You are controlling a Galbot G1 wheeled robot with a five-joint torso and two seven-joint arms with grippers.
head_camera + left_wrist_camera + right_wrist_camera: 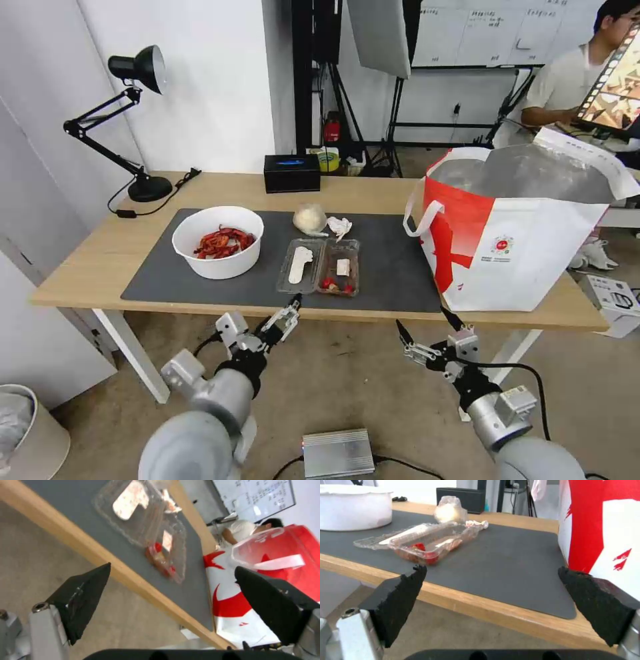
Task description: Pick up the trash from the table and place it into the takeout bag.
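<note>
- White bowl [219, 241]: holds red food scraps; stands on the left part of the dark grey mat [393, 267].
- Clear plastic food box [320, 267]: lies open and flat on the mat near the front edge, right of the bowl; small red scraps sit in its right half.
- Beige lump [310, 219]: rests on the mat just behind the food box, with the small tissue wad [339, 227] just beside it on the right.
- Takeout bag [520, 233]: stands upright at the right end of the surface [87, 260], mouth open, foil lining exposed, one white strap handle hanging on its left side.
- Left gripper [288, 313]: held above and in front of the surface edge, just before the food box; fingers [80, 600] spread apart, holding nothing.
- Right gripper [427, 327]: held above and in front of the front edge, near the bag's lower left corner; fingers [400, 597] spread apart, holding nothing.
- Black box [291, 173] with a blue top: stands at the rear edge of the surface, behind the mat.
- Black desk lamp [127, 120]: stands on the rear left corner.
</note>
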